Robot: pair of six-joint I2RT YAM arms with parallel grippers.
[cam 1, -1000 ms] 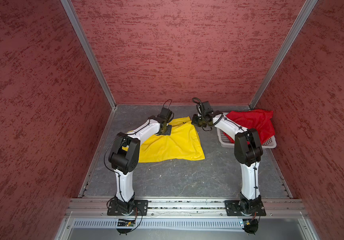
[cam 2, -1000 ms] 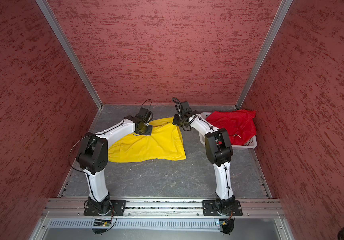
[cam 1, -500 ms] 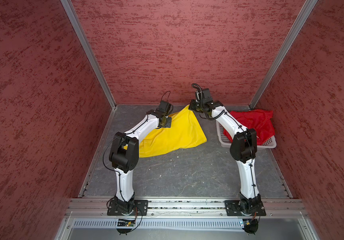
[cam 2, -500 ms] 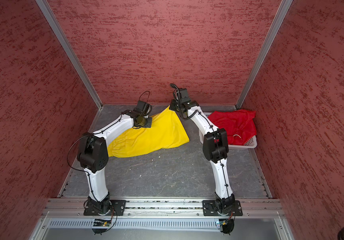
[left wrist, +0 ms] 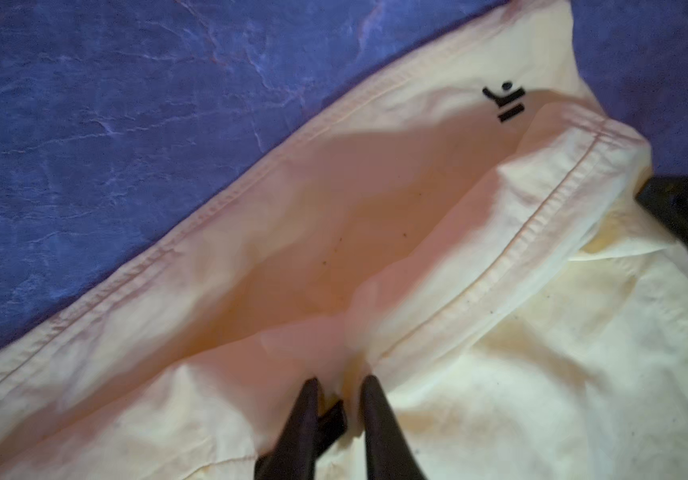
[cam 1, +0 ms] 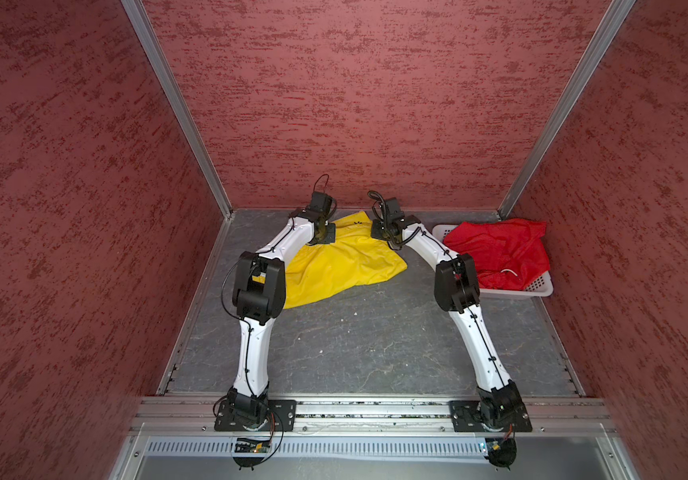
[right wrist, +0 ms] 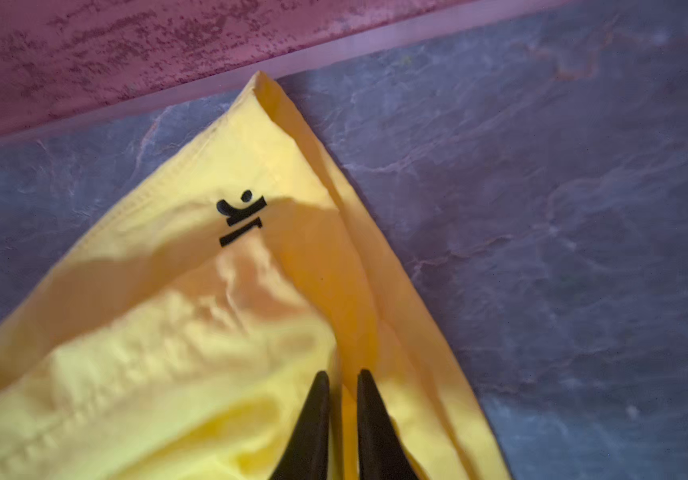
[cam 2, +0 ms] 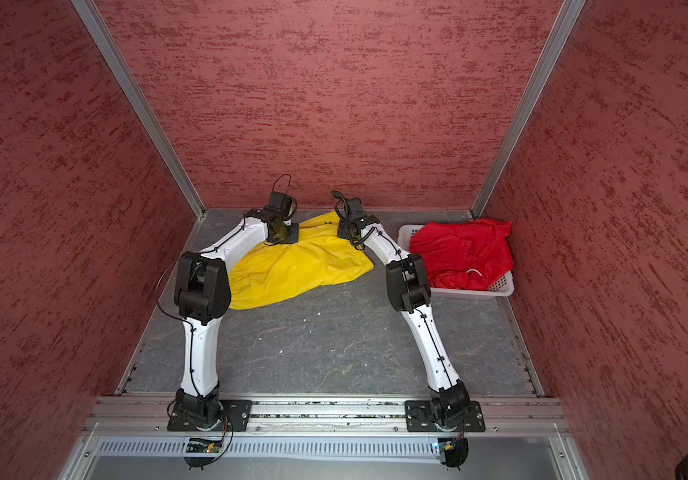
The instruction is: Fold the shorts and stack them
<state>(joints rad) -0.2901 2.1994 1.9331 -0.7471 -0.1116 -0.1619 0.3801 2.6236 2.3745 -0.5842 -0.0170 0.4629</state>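
Grey bench (cam 1: 375,345) between red walls: yellow shorts (cam 1: 346,266) lie spread left of the white basket (cam 1: 537,286), not touching it. Red shorts (cam 1: 500,249) are heaped in that basket. Left claw (left wrist: 342,399) and right claw (right wrist: 342,390) each stand slightly parted astride a yellow fold.

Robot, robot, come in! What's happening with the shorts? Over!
Left gripper, right gripper: jaws slightly apart, at far edge of yellow shorts. They lie rumpled on table. Red shorts heaped in basket, not blocking.
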